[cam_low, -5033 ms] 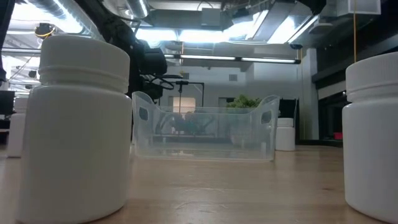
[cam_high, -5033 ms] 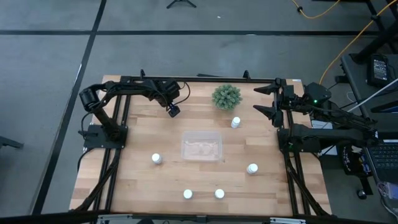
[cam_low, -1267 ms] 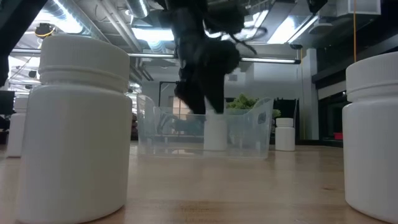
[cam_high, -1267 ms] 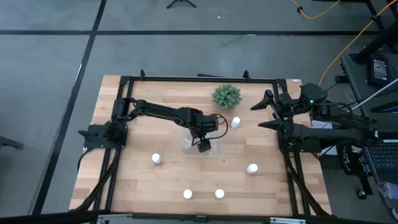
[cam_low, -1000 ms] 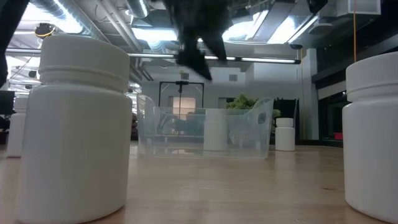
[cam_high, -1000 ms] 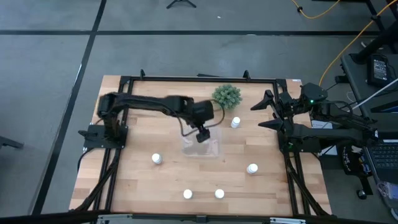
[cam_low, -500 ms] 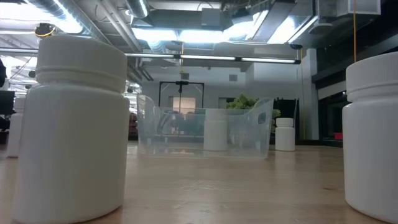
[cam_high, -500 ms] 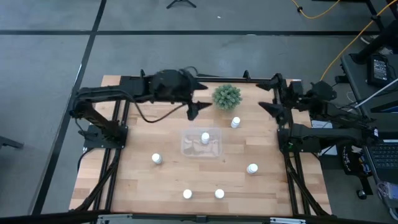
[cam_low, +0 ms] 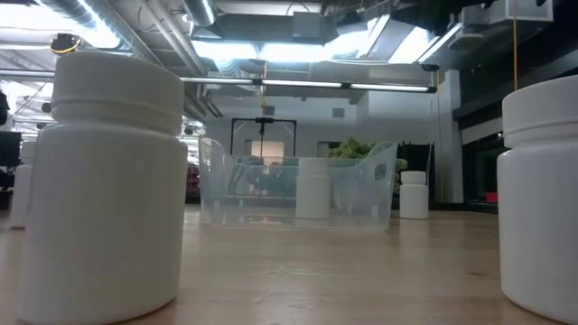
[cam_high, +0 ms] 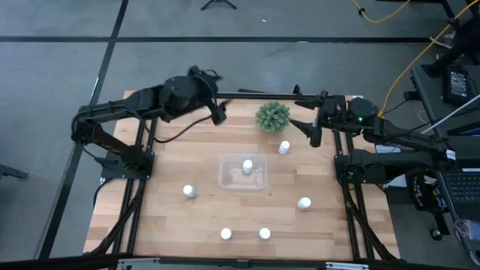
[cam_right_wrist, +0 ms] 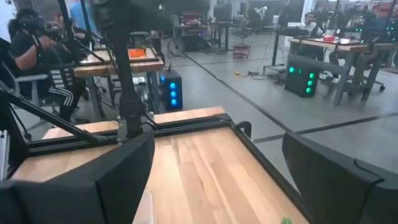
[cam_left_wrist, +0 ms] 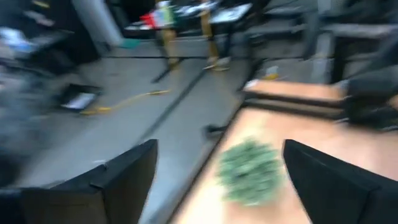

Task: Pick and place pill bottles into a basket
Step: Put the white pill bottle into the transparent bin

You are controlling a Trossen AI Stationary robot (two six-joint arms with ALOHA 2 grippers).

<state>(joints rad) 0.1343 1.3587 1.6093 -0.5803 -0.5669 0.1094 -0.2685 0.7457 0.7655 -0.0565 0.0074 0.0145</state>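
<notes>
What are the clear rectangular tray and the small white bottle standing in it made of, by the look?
Clear rectangular tray: likely thin rigid plastic, glossy; the room shows through its walls, with highlights on the rim. Small white bottle standing in it: apparently opaque matte plastic, with an even white body and cap and no glare.

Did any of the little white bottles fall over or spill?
No, nothing looks wrong. One bottle stands upright inside the clear basket, and the five other bottles stand upright on the table, apart from each other.
</notes>
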